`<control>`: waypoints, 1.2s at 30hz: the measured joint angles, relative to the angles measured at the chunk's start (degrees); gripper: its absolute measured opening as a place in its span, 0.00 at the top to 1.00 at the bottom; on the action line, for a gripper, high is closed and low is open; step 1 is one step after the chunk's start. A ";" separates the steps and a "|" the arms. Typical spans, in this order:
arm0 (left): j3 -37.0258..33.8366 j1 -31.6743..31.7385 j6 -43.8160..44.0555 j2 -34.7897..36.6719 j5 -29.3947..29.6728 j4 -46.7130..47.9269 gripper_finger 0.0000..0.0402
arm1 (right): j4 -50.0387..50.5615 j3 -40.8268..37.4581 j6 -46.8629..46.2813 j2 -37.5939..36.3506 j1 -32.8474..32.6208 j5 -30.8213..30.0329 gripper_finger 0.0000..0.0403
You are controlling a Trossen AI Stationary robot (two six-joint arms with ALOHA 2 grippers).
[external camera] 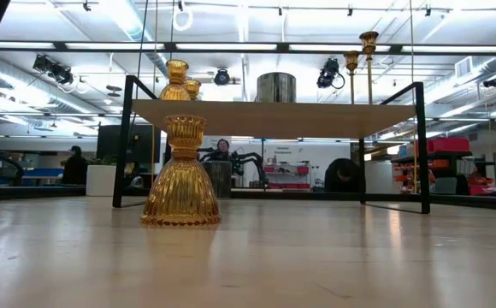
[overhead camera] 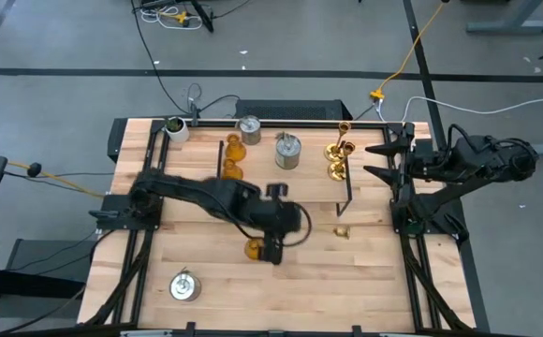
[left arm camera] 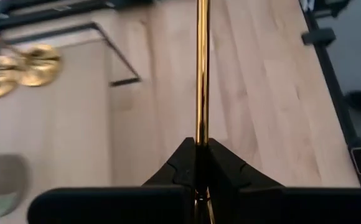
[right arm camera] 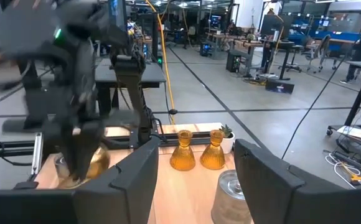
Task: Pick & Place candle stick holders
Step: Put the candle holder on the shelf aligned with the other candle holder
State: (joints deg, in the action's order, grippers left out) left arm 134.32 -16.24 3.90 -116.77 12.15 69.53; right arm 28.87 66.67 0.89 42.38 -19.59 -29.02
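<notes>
My left gripper hangs over the middle of the table, shut on a gold brass candle stick holder. Beside it an amber holder stands on its flared base on the table. A silver holder stands near the front left. On the rack's shelf stand amber holders, a silver can and two brass holders. My right gripper waits open and level at the table's right edge, with nothing between its fingers. My left gripper pinches the brass holder's thin stem between its two fingers. The stem runs straight on past the fingertips, along the fingers, and leaves the wrist view at its top. The holder is clear of the table; a small gold end shows right of the gripper.
The wooden rack with black wire sides stands across the far half of the table. A whitish cup with green contents sits at the far left corner. Bare wood lies in front of the rack.
</notes>
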 joint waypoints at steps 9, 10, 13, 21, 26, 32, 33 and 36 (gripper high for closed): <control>0.00 4.47 -0.09 7.09 0.86 -1.96 0.94 | -0.03 0.00 -0.02 0.05 0.00 -0.02 0.47; 0.00 4.96 -0.11 7.60 0.83 -2.25 0.94 | -0.05 0.00 -0.03 0.06 0.00 -0.02 0.47; -0.02 6.33 -0.64 9.34 0.81 -2.48 0.94 | -0.07 0.00 -0.04 0.32 0.00 -0.02 0.47; -0.02 10.97 -2.91 11.90 -1.03 -7.25 0.94 | -0.78 0.00 -0.20 2.22 0.00 -0.02 0.47; -0.04 13.89 -5.11 11.98 -5.64 -12.39 0.94 | -6.88 0.00 1.07 5.76 0.00 -0.09 0.47; -0.04 16.68 -6.75 12.00 -9.36 -17.18 0.94 | -18.43 0.00 6.20 10.02 0.03 -0.09 0.47; -0.04 16.96 -7.15 12.00 -9.85 -17.76 0.94 | -20.16 0.00 7.16 10.79 0.07 -0.08 0.47; -0.04 17.49 -7.72 12.00 -11.46 -18.56 0.94 | -25.11 0.00 8.72 12.94 0.41 -0.09 0.47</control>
State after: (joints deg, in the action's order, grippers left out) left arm 134.28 1.26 -3.82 -104.77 0.69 50.97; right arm 3.77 66.67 9.60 55.32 -19.18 -29.10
